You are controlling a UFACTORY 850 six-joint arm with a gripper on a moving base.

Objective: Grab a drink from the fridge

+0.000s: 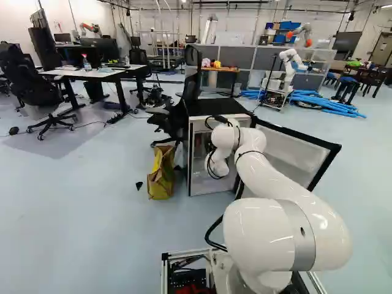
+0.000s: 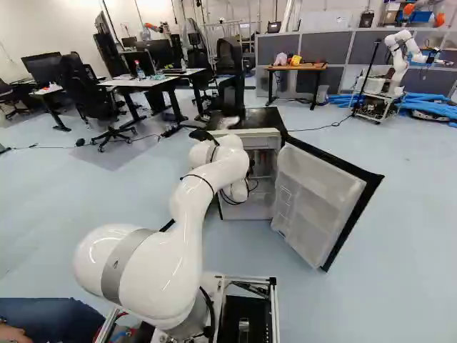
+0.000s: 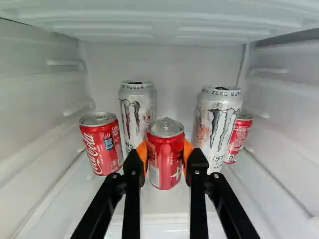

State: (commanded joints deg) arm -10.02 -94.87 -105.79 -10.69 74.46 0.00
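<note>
**Gripper point(image 3: 165, 154) on Red Can: Handling and Clearance**

Clamped on the middle red can point(image 3: 166, 172) from two sides, with orange pads point(image 3: 142, 152) against the can wall at about mid-height. Located upright inside the fridge point(image 1: 215, 108), forward of two silver cans point(image 3: 137, 112).

**Handling.** Treat as a stiff, thin-walled container, probably full and moderately heavy for such a small body. Expect a smooth surface, slippery if damp. Squeeze evenly; avoid excess force, for risk of denting. Hold around the straight middle, below the rim, and carry level to limit shaking.

**Clearance.** Cannot confirm contact between can base and shelf point(image 3: 164, 206). Raise slightly before withdrawing, to prevent scraping or catching at the front edge. Limit the lift under the ribbed ceiling point(image 3: 164, 25). Avoid sideways swing: note one silver can close beside a finger, with another red can point(image 3: 240, 137) partly behind, and the blue-labelled red can point(image 3: 102, 149) a little apart beyond the opposite finger. Withdraw straight toward the opening, judged the safest path. Outside, allow for the open door point(image 2: 314, 200) to the right of the arm point(image 2: 187, 229); turn only after clearing the door edge and both side walls.
</note>
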